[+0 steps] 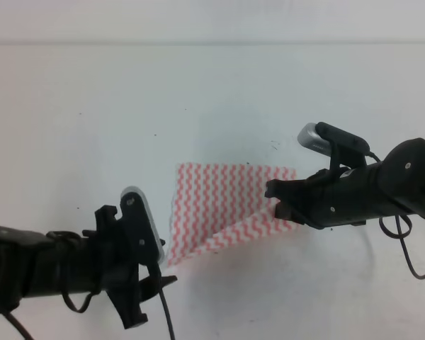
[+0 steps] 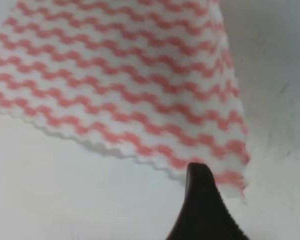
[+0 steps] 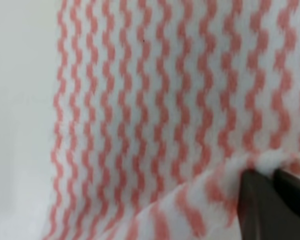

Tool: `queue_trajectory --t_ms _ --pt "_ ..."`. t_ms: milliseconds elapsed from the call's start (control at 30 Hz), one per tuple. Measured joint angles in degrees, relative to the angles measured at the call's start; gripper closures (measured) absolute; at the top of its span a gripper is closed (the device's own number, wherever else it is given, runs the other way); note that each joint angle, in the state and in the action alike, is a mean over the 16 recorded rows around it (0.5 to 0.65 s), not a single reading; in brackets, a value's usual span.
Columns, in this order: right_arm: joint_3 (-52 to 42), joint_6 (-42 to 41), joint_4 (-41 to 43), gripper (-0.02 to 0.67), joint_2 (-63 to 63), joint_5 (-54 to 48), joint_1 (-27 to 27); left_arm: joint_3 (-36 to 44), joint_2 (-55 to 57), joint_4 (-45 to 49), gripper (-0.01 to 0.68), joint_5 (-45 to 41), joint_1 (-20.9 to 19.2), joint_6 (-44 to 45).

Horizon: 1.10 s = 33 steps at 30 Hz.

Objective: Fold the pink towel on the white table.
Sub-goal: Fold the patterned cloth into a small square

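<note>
One gripper engaged. Left gripper [image 1: 158, 263]: nearest, fingers open beside the pink towel's [image 1: 219, 205] near-left corner. Right gripper [image 1: 278, 205]: fingers closed on the towel's right edge, flap raised. Towel mid-table; white table [image 1: 92, 106] extends beyond.
</note>
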<state>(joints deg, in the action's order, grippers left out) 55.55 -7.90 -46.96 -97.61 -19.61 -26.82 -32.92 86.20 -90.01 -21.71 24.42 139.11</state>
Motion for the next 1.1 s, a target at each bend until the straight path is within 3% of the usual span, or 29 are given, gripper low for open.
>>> queue_trajectory --t_ms 500,1100 --pt "0.0 -0.7 0.2 0.665 -0.5 0.4 0.0 -0.1 5.0 -9.7 0.268 2.9 0.0 13.9" --pt "0.0 -1.1 0.2 0.665 -0.5 0.5 0.0 -2.6 10.0 -10.1 0.305 3.7 0.1 17.3"
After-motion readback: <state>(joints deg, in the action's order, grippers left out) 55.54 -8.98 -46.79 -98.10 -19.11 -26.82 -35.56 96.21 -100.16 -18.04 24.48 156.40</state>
